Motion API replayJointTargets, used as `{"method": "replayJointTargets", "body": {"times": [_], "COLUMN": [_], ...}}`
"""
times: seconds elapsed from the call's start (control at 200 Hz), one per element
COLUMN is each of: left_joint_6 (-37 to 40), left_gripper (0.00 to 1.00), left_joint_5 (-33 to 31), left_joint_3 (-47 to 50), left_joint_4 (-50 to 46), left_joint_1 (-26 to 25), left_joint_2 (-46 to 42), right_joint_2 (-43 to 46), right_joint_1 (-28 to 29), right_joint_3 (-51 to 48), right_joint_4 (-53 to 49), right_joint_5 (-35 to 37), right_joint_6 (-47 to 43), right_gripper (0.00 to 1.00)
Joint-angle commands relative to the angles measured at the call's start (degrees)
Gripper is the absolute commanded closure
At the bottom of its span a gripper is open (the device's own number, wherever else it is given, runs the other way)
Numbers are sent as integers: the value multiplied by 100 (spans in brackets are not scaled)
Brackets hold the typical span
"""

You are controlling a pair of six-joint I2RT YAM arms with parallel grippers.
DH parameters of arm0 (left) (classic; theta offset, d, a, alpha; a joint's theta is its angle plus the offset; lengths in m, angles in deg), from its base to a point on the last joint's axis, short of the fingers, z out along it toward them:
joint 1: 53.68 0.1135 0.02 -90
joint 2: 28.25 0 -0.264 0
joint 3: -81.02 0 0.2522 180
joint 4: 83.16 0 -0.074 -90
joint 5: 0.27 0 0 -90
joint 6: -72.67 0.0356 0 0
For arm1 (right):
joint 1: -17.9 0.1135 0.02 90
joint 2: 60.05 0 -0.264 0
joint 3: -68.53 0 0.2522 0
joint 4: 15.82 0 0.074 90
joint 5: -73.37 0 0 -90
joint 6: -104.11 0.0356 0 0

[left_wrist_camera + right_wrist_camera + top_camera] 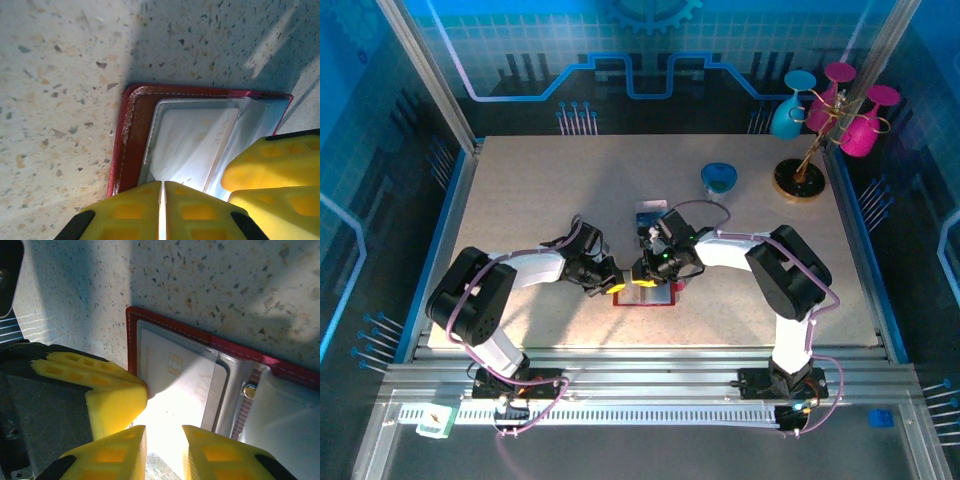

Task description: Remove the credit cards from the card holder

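Note:
The red card holder point(650, 298) lies open on the table between the two arms. In the left wrist view its red edge point(131, 130) frames a grey see-through pocket with a pale credit card point(190, 140) inside. My left gripper point(163, 184) is shut over the holder's left part, with only a thin pale strip between its fingers. In the right wrist view the pale card point(175, 375), showing a chip, sticks partly out of the pocket of the holder point(170, 325). My right gripper point(164, 432) stands open over that card. A blue-and-dark card point(650, 214) lies on the table behind the grippers.
A blue cup point(719, 178) stands at the back right. A gold rack point(805, 160) with a cyan glass and pink glasses stands further right. The two grippers point(612, 284) point(645, 272) almost touch over the holder. Metal rails run along the near edge.

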Motion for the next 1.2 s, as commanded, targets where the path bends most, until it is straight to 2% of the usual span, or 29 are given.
{"method": "replayJointTargets", "body": {"times": [0.0, 0.79, 0.86, 0.925, 0.985, 1.19], "left_joint_6": [161, 133, 158, 187, 200, 94], "left_gripper": [90, 87, 84, 77, 76, 80], "left_joint_5": [68, 29, -6, -60, -52, 179], "left_joint_3": [-52, -14, -42, -80, -107, -93], "left_joint_4": [-113, -254, -335, -413, -435, -213], "left_joint_1": [63, 87, 91, 79, 91, 86], "left_joint_2": [34, -212, -269, -317, -346, -261], "right_joint_2": [-89, 14, 50, 66, 71, 108], "right_joint_1": [69, 69, 64, 69, 69, 69], "right_joint_3": [44, 156, 207, 235, 269, 365], "right_joint_4": [-49, -854, -974, -1063, -1163, -1411], "right_joint_5": [-68, 494, 584, 650, 714, 887], "right_joint_6": [-42, -532, -601, -665, -729, -862], "right_gripper": [75, 75, 75, 75, 75, 75]}}
